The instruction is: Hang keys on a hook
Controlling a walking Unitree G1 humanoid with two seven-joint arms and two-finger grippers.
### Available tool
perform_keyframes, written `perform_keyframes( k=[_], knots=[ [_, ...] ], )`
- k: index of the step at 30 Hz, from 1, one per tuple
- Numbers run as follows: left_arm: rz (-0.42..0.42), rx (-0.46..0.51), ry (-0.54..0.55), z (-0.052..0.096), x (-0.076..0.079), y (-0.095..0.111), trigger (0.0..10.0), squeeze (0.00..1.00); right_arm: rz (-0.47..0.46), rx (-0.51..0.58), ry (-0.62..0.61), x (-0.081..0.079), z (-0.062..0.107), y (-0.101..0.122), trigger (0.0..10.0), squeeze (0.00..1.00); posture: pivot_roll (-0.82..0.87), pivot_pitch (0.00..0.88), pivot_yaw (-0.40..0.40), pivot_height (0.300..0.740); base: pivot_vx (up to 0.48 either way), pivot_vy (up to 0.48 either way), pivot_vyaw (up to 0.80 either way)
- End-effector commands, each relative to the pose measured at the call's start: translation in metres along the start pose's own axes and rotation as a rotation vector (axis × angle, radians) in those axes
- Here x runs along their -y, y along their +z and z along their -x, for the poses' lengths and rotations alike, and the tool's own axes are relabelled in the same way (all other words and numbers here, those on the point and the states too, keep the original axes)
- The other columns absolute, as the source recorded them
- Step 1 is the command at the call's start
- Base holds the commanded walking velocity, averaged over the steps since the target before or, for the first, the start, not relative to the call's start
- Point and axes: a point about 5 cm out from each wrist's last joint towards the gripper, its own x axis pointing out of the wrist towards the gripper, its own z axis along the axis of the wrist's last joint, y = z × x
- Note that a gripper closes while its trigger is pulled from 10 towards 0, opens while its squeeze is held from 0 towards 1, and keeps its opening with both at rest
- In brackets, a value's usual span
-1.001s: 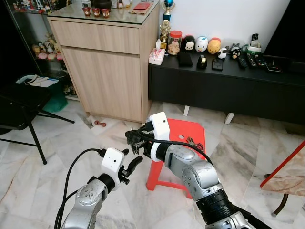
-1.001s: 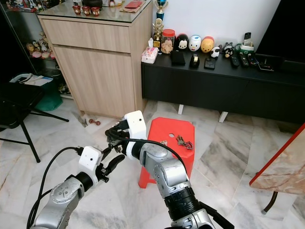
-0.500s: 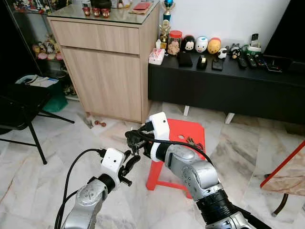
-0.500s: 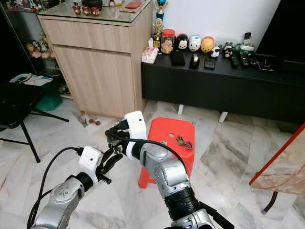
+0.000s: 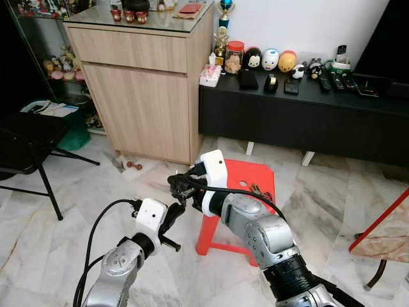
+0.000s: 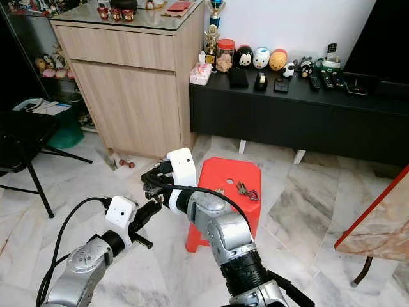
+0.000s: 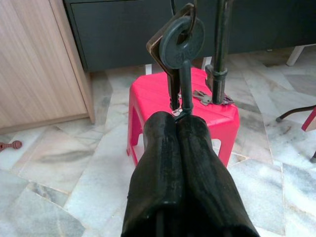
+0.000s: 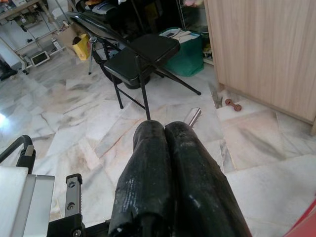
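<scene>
Left wrist view: left gripper point(image 7: 183, 118) fingers pinching keys point(image 7: 178, 44); red stool point(image 7: 148, 96) behind.

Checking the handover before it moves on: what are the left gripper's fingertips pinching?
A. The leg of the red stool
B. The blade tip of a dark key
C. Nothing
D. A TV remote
B: in the left wrist view the shut left gripper pinches the dark key by its blade tip.

Left gripper point(image 7: 183, 121) fingers pressed together; right gripper point(image 5: 179, 186) closed, arms meeting
</scene>
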Motion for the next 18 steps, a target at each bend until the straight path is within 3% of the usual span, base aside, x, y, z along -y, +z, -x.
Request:
perform_keyframes(
  k=[1,5,6,7,8,10,11,18],
  knots=[
    [0.002,0.004,0.004,-0.0022,-0.0017,0.0018,0.0,0.0,-0.002,0.023,0.003,-0.0028,0.002,0.0044,10.0,0.0,0.0,0.0,-0.079,0.74,0.0,0.0,0.0],
    [0.002,0.005,0.005,-0.0021,-0.0019,0.0021,0.0,0.0,-0.004,0.019,0.0,-0.0021,0.0026,0.0029,10.0,0.0,0.0,0.0,-0.078,0.74,0.0,0.0,0.0],
    [0.001,0.006,0.005,-0.0021,-0.0021,0.0023,1.4,0.0,-0.005,0.017,-0.002,-0.0019,0.0028,0.0026,10.0,0.0,0.0,0.0,-0.078,0.74,0.0,0.0,0.0],
    [0.007,0.007,0.007,-0.002,-0.0024,0.0027,3.7,0.0,-0.005,0.017,-0.003,-0.0017,0.003,0.0024,10.0,0.0,-0.01,0.0,-0.078,0.74,0.0,0.0,0.0],
    [0.014,0.011,0.011,-0.0021,-0.0029,0.0035,9.7,0.0,-0.005,0.016,-0.004,-0.0015,0.003,0.0025,10.0,0.0,0.0,0.0,-0.078,0.74,0.0,0.0,0.0],
    [0.02,0.018,0.009,-0.002,-0.0032,0.0049,10.0,0.0,-0.005,0.016,-0.005,-0.0012,0.0031,0.0026,10.0,0.0,0.0,0.0,-0.078,0.74,0.0,0.0,0.0],
    [0.017,0.026,0.006,-0.0017,-0.0035,0.0067,10.0,1.0,-0.005,0.016,-0.007,-0.0009,0.0031,0.003,10.0,0.0,0.0,0.0,-0.078,0.74,0.0,0.0,0.0],
    [0.01,0.019,-0.006,-0.0003,-0.0027,0.005,10.0,1.0,-0.003,0.019,-0.009,0.0,0.0025,0.0048,10.0,0.0,0.0,0.0,-0.08,0.74,0.0,0.0,0.0]
  ],
)
